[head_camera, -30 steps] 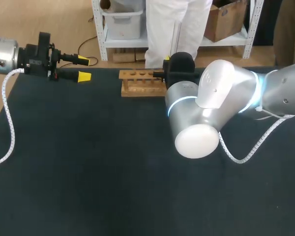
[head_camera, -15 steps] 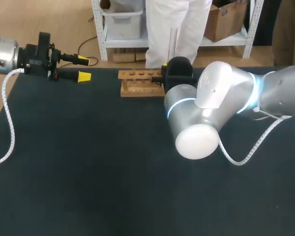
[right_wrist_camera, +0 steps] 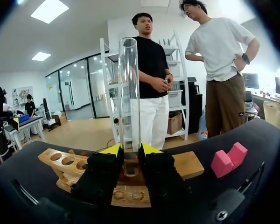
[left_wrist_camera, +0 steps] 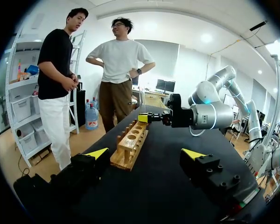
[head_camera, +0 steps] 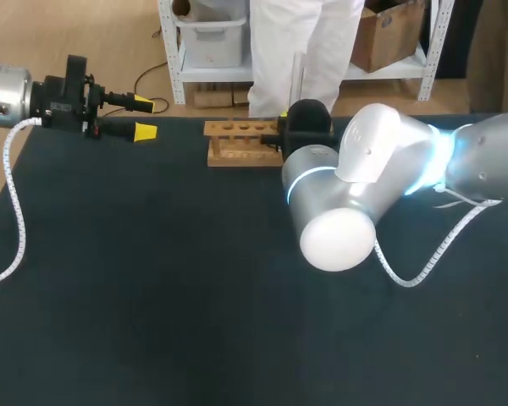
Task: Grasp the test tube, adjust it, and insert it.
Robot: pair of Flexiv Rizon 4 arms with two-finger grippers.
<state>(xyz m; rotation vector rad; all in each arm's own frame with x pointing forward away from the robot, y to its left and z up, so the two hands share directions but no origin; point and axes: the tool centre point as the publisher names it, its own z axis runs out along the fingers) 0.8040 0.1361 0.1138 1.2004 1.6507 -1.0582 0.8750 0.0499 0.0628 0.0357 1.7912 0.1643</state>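
Test tube (right_wrist_camera: 129, 84) upright, in right pincer (right_wrist_camera: 129, 150)

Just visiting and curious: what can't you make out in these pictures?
Head view: the right arm hides its jaws and one end of the wooden rack.
Right wrist view: the jaws cover the test tube's lower end, so which hole is unclear.
Left wrist view: tube too small.

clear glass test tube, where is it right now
In the right wrist view the clear glass test tube stands upright, clamped in the right gripper, just above the light wooden rack with round holes.
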